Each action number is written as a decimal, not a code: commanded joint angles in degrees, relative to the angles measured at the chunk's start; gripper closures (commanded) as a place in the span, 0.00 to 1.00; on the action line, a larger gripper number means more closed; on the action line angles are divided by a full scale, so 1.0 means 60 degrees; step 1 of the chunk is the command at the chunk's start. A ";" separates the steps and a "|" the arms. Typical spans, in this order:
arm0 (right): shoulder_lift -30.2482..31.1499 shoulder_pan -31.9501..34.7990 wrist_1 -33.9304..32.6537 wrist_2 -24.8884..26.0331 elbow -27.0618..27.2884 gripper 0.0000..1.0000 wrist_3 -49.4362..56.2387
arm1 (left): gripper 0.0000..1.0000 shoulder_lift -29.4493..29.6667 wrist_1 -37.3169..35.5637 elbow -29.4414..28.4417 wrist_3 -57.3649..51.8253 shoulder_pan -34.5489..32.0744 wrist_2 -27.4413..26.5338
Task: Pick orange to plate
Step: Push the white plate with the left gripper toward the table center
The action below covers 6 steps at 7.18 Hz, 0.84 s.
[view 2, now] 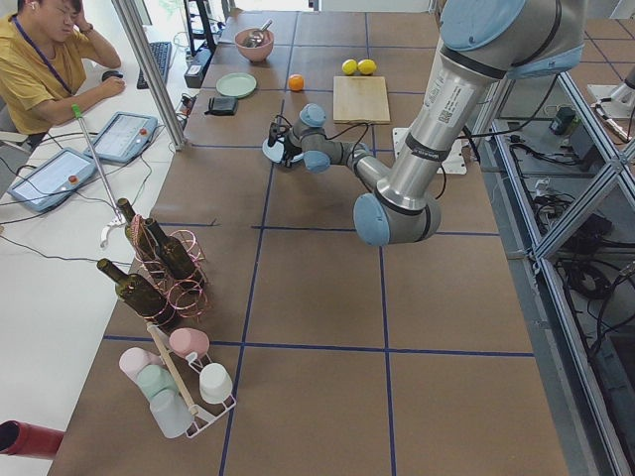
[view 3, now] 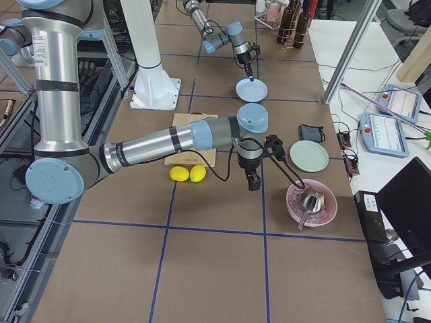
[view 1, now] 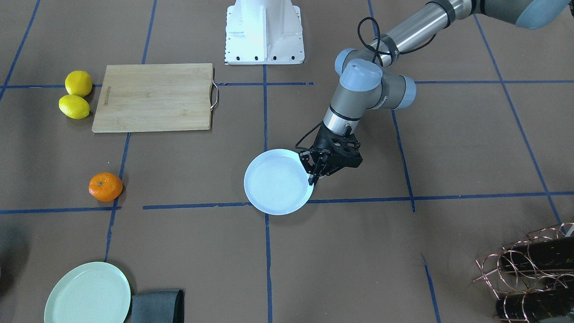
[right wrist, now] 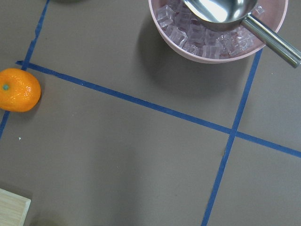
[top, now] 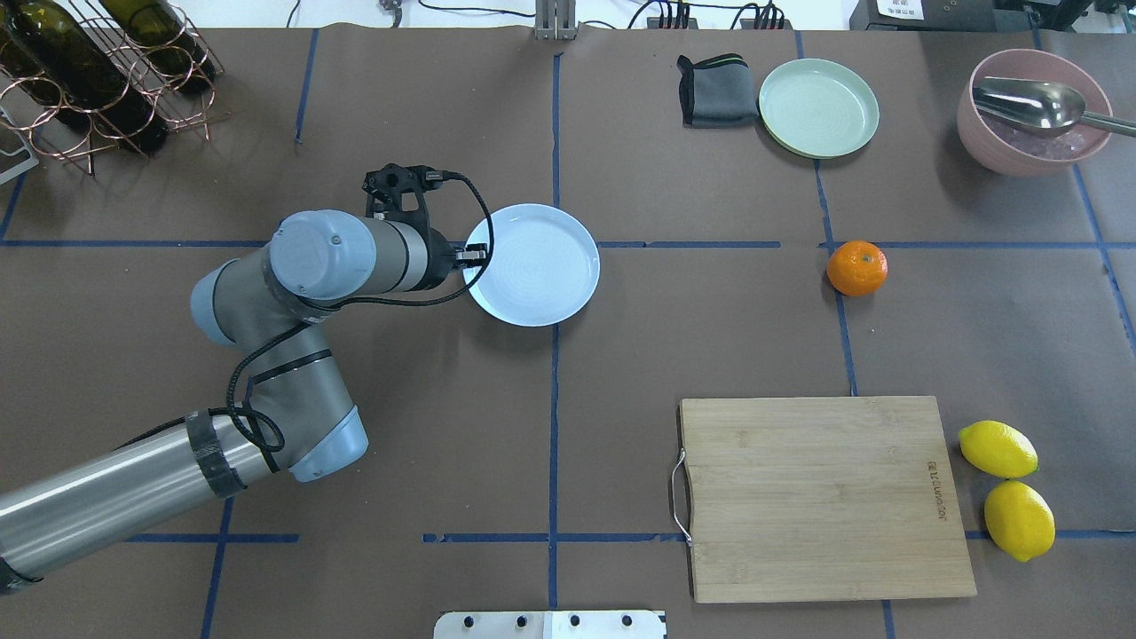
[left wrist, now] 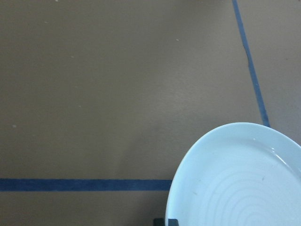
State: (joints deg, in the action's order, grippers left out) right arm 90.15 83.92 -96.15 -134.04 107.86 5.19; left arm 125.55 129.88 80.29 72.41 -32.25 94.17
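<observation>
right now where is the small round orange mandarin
In the overhead view the orange mandarin sits in the right half on a blue tape line, between the mint-green plate beyond it and the wooden cutting board nearer the robot.

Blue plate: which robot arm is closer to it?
Left. The left end effector grips the blue plate by its rim. The right end effector hangs far off, between the board and the bowl.
</observation>
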 commanded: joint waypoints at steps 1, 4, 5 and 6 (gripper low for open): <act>0.0019 0.0003 -0.0014 0.0001 -0.0017 0.00 0.0000 | 1.00 0.0344 -0.0011 -0.0300 -0.0013 0.0276 -0.0051; 0.0048 -0.0011 0.0000 0.0001 -0.0032 0.00 0.0000 | 0.81 0.0330 -0.0011 -0.0315 -0.0056 0.0511 -0.0037; 0.0049 0.0003 -0.0014 -0.0013 -0.0017 0.00 0.0000 | 0.21 0.0243 -0.0040 -0.0199 -0.0086 0.0497 -0.0022; 0.0049 0.0003 0.0000 -0.0013 -0.0017 0.00 0.0000 | 0.00 0.0039 -0.0157 0.0223 -0.0158 0.0366 0.0065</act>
State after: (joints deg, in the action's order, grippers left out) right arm 90.42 83.91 -96.20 -134.09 107.72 5.19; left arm 126.90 129.54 79.44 71.87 -29.48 94.12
